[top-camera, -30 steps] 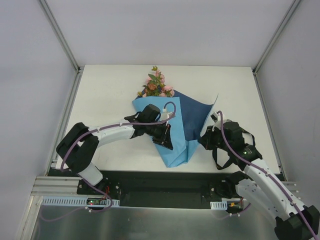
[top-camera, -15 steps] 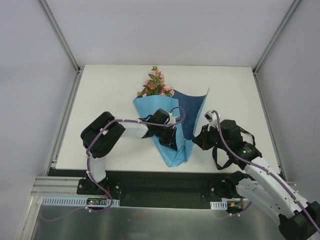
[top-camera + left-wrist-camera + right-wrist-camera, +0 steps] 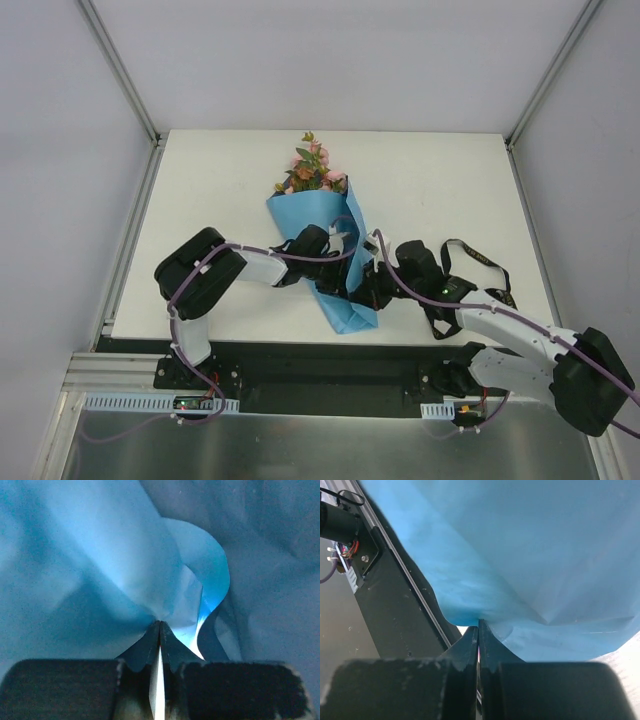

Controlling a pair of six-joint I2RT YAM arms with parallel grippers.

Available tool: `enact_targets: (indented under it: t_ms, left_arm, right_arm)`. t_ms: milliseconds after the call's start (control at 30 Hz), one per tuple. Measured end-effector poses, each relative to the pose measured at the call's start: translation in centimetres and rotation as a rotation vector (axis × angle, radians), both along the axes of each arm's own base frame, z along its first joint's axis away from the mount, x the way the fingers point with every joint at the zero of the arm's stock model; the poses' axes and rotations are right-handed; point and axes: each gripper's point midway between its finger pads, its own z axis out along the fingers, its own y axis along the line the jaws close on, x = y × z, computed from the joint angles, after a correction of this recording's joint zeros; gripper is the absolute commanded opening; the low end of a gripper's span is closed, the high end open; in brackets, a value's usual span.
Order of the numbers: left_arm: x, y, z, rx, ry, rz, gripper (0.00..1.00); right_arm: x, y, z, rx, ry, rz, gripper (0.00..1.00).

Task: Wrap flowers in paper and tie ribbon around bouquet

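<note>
Left pincer (image 3: 160, 626), right pincer (image 3: 479, 625) on paper (image 3: 302, 214)

The right tool (image 3: 367, 285) pulled the paper (image 3: 305, 211) flap across leftward.

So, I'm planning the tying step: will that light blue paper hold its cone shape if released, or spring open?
Probably springs open: near the left gripper the paper bends in soft curves, not pressed creases. It looks fairly stiff and springy, not crumpling where the right gripper pinches its edge.
</note>
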Motion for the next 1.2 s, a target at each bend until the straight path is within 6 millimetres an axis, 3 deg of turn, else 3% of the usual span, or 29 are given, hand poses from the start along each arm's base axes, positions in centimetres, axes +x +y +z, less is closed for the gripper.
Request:
enact_targets:
  t_ms: [200,400,533,667,900,1000,1100,1200]
  left_arm:
    - [-0.9,1.6,0.6,0.001,0.031,0.073,0.13]
    - [-0.6,3.4,3.8,-0.054,0.038,0.159,0.13]
    - [-0.1,5.7,5.7,-0.085,0.023,0.238,0.17]
    - [0.4,8.8,7.2,-0.087,-0.013,0.348,0.42]
    - [2.5,14.6,10.5,-0.141,-0.097,0.568,0.58]
    - [3.2,15.5,11.1,-0.151,-0.107,0.605,0.58]
    - [3.8,15.1,10.4,-0.129,-0.065,0.596,0.57]
    - [4.6,14.5,9.3,-0.107,-0.018,0.584,0.47]
  right_arm:
    - [0.3,0.3,-1.2,-0.005,0.01,-0.002,0.0]
    - [0.2,0.5,-1.7,-0.01,0.021,0.006,0.0]
    - [0.0,0.5,-2.6,-0.039,0.043,0.029,0.01]
    - [0.2,1.0,-3.0,-0.07,0.075,0.054,0.0]
    - [1.0,2.6,-4.1,-0.112,0.129,0.079,0.01]
    - [1.0,2.5,-4.6,-0.129,0.142,0.07,0.02]
    - [1.2,2.7,-4.9,-0.137,0.153,0.067,0.02]
    - [1.4,3.0,-5.3,-0.148,0.165,0.067,0.03]
